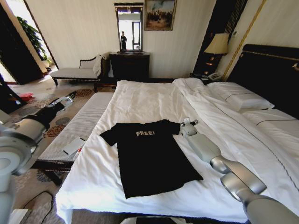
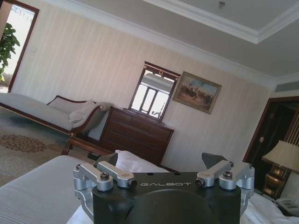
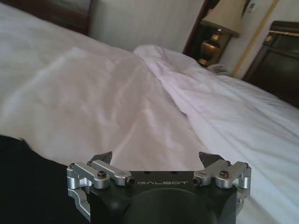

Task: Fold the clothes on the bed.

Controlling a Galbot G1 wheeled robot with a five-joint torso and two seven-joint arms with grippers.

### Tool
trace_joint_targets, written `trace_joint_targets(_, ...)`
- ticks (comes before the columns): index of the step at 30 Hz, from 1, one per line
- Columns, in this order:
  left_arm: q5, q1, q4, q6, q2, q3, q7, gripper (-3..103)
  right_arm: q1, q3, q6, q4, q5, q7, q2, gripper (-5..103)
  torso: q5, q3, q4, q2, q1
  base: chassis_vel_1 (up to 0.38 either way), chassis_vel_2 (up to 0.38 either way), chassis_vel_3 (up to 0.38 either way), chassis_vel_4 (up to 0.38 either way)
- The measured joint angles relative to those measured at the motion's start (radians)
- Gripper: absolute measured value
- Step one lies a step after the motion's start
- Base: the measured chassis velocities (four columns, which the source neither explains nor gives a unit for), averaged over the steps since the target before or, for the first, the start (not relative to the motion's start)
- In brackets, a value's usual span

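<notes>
One black T-shirt flat at lower centre on the bed, hem corner clear of right arm. Right gripper spread beside sleeve; left gripper spread, upper left.

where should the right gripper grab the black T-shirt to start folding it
Probably the sleeve on the robot's right: the T-shirt lies flat, collar away from the robot, and the open right gripper sits beside that sleeve. Come from the right, low along the duvet, and pinch its edge.
</notes>
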Motion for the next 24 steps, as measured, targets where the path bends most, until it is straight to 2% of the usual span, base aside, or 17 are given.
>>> trace_joint_targets(1, 0.013, 0.001, 0.009, 0.0, -0.002, 0.011, 0.002, 100, -0.022, 0.009, 0.031, 0.049, 0.074, -0.034, -0.01, 100, 0.0, 0.0, 0.0002, 0.0, 0.0, 0.0, 0.0, 0.0, 0.0)
trace_joint_targets(3, 0.025, 0.001, 0.022, 0.0, -0.009, 0.024, 0.006, 100, -0.069, 0.021, 0.046, 0.156, 0.222, -0.057, -0.026, 100, -0.0002, 0.0, 0.0002, 0.0, 0.0, 0.0, 0.0, 0.0, 0.0)
trace_joint_targets(4, 0.027, 0.002, 0.027, 0.0, -0.012, 0.027, 0.007, 100, -0.095, 0.023, 0.043, 0.214, 0.29, -0.059, -0.034, 100, -0.0001, 0.0, 0.0001, 0.0, 0.0, 0.0, 0.0, 0.0, 0.0)
trace_joint_targets(5, 0.027, 0.002, 0.027, 0.0, -0.012, 0.027, 0.007, 100, -0.095, 0.023, 0.043, 0.214, 0.29, -0.059, -0.034, 100, -0.0001, 0.0, 0.0001, 0.0, 0.0, 0.0, 0.0, 0.0, 0.0)
trace_joint_targets(7, 0.027, 0.001, 0.033, 0.0, -0.016, 0.029, 0.007, 100, -0.127, 0.02, 0.023, 0.3, 0.387, -0.055, -0.044, 100, -0.0001, 0.0, -0.0001, 0.0, 0.0, 0.0, 0.0, 0.0, 0.0)
trace_joint_targets(9, 0.025, 0.0, 0.036, 0.0, -0.018, 0.028, 0.007, 100, -0.156, -0.001, -0.01, 0.396, 0.528, -0.031, -0.048, 100, -0.0003, 0.0, -0.0001, 0.0, 0.0, 0.0, 0.0, 0.0, 0.0)
trace_joint_targets(11, 0.022, -0.001, 0.036, 0.0, -0.018, 0.021, 0.006, 100, -0.164, -0.011, -0.025, 0.438, 0.667, -0.004, -0.027, 100, -0.0002, 0.0, -0.0003, 0.0, 0.0, 0.0, 0.0, 0.0, 0.0)
trace_joint_targets(12, 0.022, -0.001, 0.036, 0.0, -0.018, 0.021, 0.006, 100, -0.164, -0.011, -0.025, 0.438, 0.667, -0.004, -0.027, 100, -0.0002, 0.0, -0.0003, 0.0, 0.0, 0.0, 0.0, 0.0, 0.0)
trace_joint_targets(14, 0.02, 0.004, 0.035, 0.0, -0.016, 0.011, 0.005, 100, -0.157, -0.012, -0.03, 0.447, 0.778, 0.011, 0.024, 100, -0.0003, 0.0, 0.0, 0.0, 0.0, 0.0, 0.0, 0.0, 0.0)
trace_joint_targets(15, 0.02, 0.004, 0.035, 0.0, -0.016, 0.011, 0.005, 100, -0.157, -0.012, -0.03, 0.447, 0.778, 0.011, 0.024, 100, -0.0003, 0.0, 0.0, 0.0, 0.0, 0.0, 0.0, 0.0, 0.0)
trace_joint_targets(18, 0.018, 0.022, 0.027, 0.0, -0.015, -0.009, 0.005, 100, -0.121, -0.009, -0.033, 0.394, 0.876, 0.023, 0.123, 100, -0.0003, 0.0, 0.0006, 0.0, 0.0, 0.0, 0.0, 0.0, 0.0)
trace_joint_targets(19, 0.018, 0.022, 0.027, 0.0, -0.015, -0.009, 0.005, 100, -0.121, -0.009, -0.033, 0.394, 0.876, 0.023, 0.123, 100, -0.0003, 0.0, 0.0006, 0.0, 0.0, 0.0, 0.0, 0.0, 0.0)
trace_joint_targets(22, 0.011, 0.032, 0.02, 0.0, -0.009, -0.029, 0.004, 100, -0.082, 0.017, -0.035, 0.275, 0.89, 0.031, 0.212, 100, -0.0004, 0.0, 0.0003, 0.0, 0.0, 0.0, 0.0, 0.0, 0.0)
trace_joint_targets(24, 0.01, 0.032, 0.019, 0.0, -0.008, -0.031, 0.004, 100, -0.076, 0.021, -0.035, 0.252, 0.883, 0.031, 0.223, 100, -0.0004, 0.0, 0.0002, 0.0, 0.0, 0.0, 0.0, 0.0, 0.0)
